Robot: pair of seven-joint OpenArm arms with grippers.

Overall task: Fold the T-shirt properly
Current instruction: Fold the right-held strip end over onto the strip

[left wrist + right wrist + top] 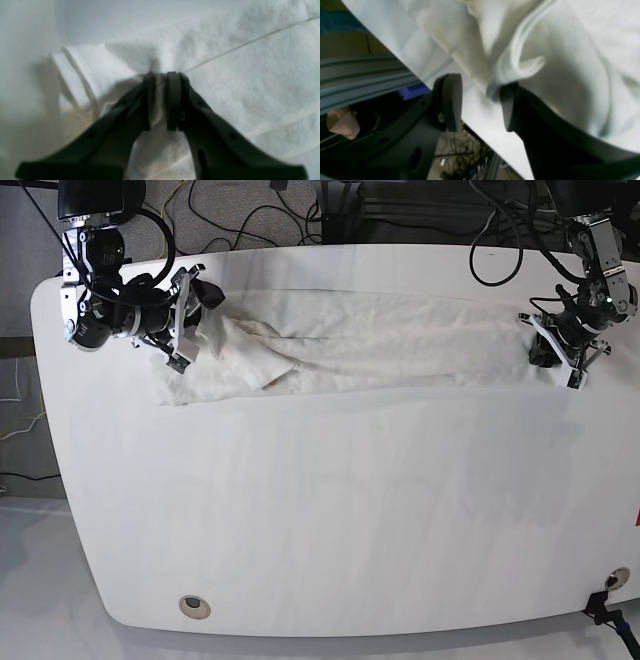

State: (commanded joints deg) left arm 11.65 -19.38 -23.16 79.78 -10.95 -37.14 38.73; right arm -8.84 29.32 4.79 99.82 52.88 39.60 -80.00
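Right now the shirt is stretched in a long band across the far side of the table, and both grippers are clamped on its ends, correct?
Only partly. The left gripper is clamped on the T-shirt, but the right wrist view shows the right gripper open, with cloth resting against one finger only. The long band across the far side is right.

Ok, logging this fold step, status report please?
Left gripper shut on T-shirt end. Right gripper open at bunched opposite end. T-shirt stretched into a long strip. Nothing in the way.
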